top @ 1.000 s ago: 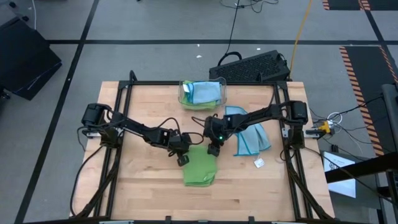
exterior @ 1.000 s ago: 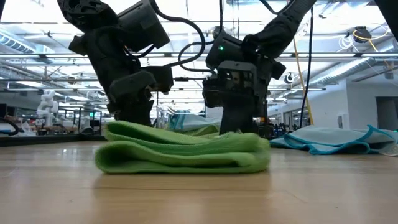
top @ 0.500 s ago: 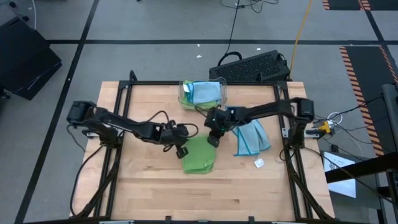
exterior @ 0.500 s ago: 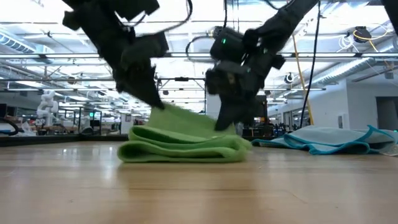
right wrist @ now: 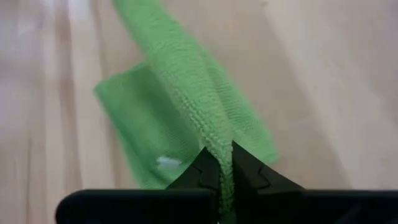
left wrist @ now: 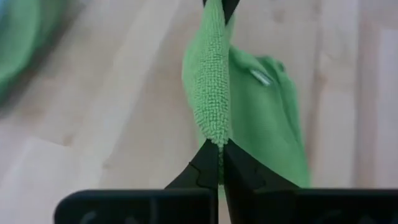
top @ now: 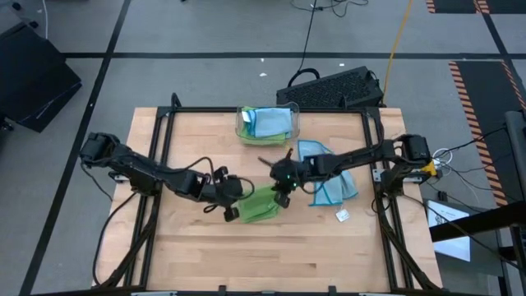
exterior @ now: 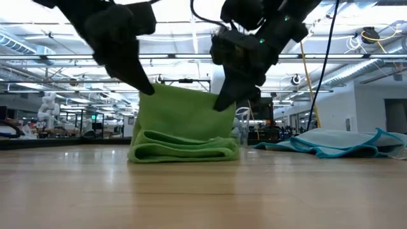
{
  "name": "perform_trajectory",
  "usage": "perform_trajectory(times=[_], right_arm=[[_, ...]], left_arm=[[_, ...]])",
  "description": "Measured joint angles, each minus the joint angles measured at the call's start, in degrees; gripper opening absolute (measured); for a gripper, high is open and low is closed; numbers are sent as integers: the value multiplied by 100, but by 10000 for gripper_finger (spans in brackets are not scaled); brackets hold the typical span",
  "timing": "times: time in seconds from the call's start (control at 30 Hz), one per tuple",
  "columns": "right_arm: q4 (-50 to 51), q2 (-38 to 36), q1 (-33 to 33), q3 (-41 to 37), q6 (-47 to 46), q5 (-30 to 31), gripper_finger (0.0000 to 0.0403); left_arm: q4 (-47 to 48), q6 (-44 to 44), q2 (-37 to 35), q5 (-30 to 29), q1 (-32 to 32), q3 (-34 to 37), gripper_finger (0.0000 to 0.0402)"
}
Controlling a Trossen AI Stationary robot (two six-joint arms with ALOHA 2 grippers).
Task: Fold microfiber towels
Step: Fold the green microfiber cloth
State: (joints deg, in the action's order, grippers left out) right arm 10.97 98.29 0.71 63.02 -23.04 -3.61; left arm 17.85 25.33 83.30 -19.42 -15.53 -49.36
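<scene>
High view: lime green towel (top: 259, 205) at table (top: 189, 247) centre, between both grippers; L gripper (top: 233, 213) pinched shut on its L edge, R gripper (top: 282, 196) pinched shut on its R edge; low view: top layer lifted upright betw. the two grips, lower folds bunched on the wood; L wrist view: white tag (left wrist: 262, 77) visible on the lying part; light blue towel (top: 329, 177) rumpled, just R of R gripper; clear bin (top: 267, 123) w/ more light blue cloth at far edge.
</scene>
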Motion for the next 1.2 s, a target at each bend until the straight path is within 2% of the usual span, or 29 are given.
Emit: perform_trajectory(times=[0.13, 0.27, 0.37, 0.53, 0.7, 0.83, 1.0, 1.1, 1.2], right_arm=[[-6, -9, 341, 0, 30, 76, 3], [-68, 157, 526, 2, 18, 78, 4], [-199, 344, 587, 2, 19, 60, 4], [-223, 482, 555, -2, 13, 55, 4], [-171, 482, 529, -2, 437, -184, 9], [-215, 482, 542, -3, 609, -260, 42], [-246, 482, 509, -2, 595, -421, 113], [-160, 481, 449, -2, 597, -845, 151], [13, 433, 389, -2, 640, -1177, 180]], left_arm=[[-19, 76, -3, -33, -367, 2, 15], [-42, 138, 97, -40, -621, 0, 7], [-78, 315, 286, -35, -696, 1, 6], [-610, 350, 749, -15, -834, 4, 30], [-991, 691, 976, 58, -942, -1, 35], [-1127, 993, 987, 191, -964, 4, 36], [-1550, 786, 987, 522, -968, 2, 42], [-1689, 814, 987, 644, -968, 2, 68], [-1793, 978, 986, 644, -967, 2, 109]])
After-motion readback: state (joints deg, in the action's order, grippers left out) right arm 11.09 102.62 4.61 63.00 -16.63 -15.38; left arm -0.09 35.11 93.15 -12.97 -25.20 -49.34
